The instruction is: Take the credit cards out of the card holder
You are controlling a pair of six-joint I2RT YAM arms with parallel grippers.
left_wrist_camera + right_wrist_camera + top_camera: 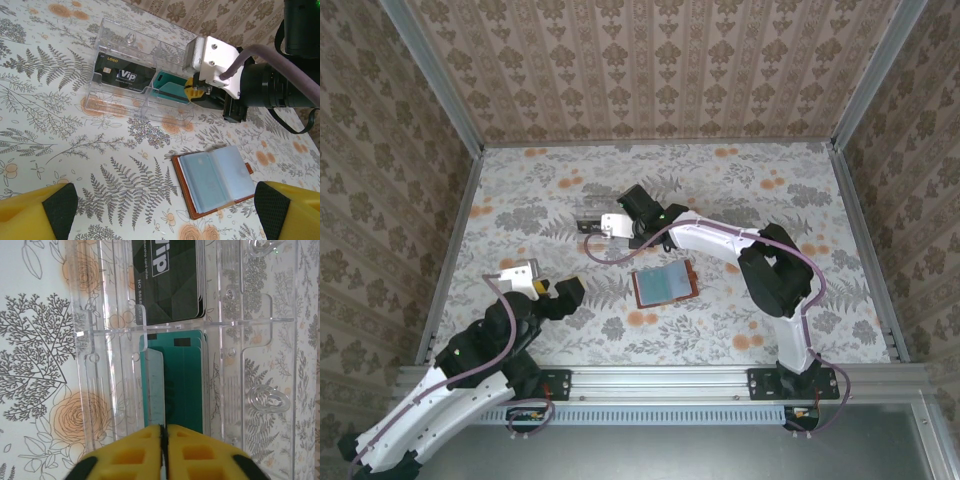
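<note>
The card holder (pixel 663 284) lies open on the table, brown with blue-grey clear sleeves (pixel 215 180). In a clear plastic tray (pixel 115 107) a black "Vip" credit card (pixel 125 76) lies in one compartment and teal credit cards (pixel 170 86) in the one beside it. My right gripper (pixel 164 432) hangs over the teal compartment, jaws pressed together on a tilted teal card (pixel 156 390) that stands on edge above the teal stack (pixel 187 380). My left gripper (pixel 165 210) is wide open near the table's front left (pixel 535 280), with nothing between its fingers, left of the card holder.
The tray (pixel 586 212) sits mid-table, behind and left of the card holder. My right arm (pixel 720 240) reaches across from the right, over the table behind the holder. Patterned walls and metal rails enclose the flowered table on all sides.
</note>
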